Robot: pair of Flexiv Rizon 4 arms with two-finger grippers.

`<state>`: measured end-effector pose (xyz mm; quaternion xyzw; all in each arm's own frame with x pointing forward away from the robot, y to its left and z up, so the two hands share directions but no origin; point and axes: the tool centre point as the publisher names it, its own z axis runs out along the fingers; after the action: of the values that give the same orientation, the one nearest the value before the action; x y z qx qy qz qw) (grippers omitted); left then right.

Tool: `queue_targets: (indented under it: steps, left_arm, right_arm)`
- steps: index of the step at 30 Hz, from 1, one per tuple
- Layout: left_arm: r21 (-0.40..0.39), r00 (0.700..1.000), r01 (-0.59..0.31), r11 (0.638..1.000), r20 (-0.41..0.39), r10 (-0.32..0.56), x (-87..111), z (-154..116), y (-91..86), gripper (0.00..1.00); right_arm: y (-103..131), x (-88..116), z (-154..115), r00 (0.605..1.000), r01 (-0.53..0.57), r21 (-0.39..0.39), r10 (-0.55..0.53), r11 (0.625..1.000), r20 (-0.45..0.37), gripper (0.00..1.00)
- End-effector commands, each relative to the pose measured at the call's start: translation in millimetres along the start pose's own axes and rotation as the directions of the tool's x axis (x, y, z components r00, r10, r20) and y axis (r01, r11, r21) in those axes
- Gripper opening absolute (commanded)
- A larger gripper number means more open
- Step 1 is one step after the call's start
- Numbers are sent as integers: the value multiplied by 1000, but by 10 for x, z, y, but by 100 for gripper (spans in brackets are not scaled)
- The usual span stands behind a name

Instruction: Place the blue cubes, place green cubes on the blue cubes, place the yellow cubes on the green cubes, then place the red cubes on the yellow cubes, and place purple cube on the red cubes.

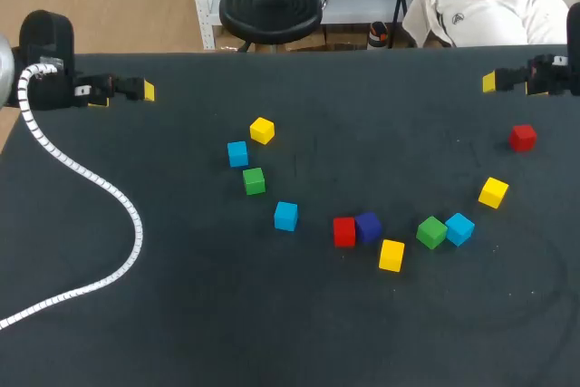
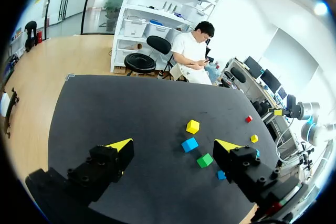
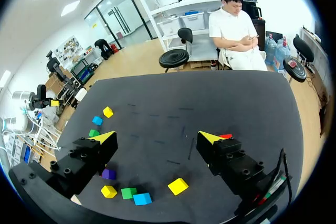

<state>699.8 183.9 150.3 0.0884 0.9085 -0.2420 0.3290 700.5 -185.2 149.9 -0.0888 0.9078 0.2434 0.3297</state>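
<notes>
Black matte table (image 1: 181,333), faintly scuffed, bears everything. White ribbed cable (image 1: 109,197) trails off the left arm and loops over the table on the near side of that arm's gripper. Left gripper (image 1: 136,91) sits near the far left corner, fingers spread wide, nothing in them. Right gripper (image 1: 494,82) sits near the far right corner, same: wide, bare.

All cubes lie loose and unstacked; one red cube is close to the right gripper, the rest are between the two grippers and well apart from both, so most picks look like a long reach.

Likely risks:
- The right blue cube (image 1: 459,228), the closest blue to the right gripper, touches the right green cube (image 1: 431,232). Closing on it could shove the green.
- The other red cube (image 1: 343,232) touches the purple cube (image 1: 368,226), same problem.
- The cable could drag through the left blue cube (image 1: 237,153), left green cube (image 1: 255,180) and yellow cube (image 1: 262,130) if that arm swings in.
- Five levels to stack: an off-centre drop probably topples them.
</notes>
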Motion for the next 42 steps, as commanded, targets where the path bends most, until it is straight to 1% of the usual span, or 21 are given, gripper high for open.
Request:
queue_targets:
  steps: [1,35,42]
  left_arm:
    - [4,1000,-1,1000,2,1,3,0,11,100]
    - [4,1000,-1,1000,2,1,3,0,11,100]
    - [4,1000,-1,1000,2,1,3,0,11,100]
  right_arm:
    - [7,2,-4,1000,-1,3,1,1000,0,100]
    - [7,2,-4,1000,-1,3,1,1000,0,100]
    - [177,-121,-46,991,128,8,-128,992,-44,100]
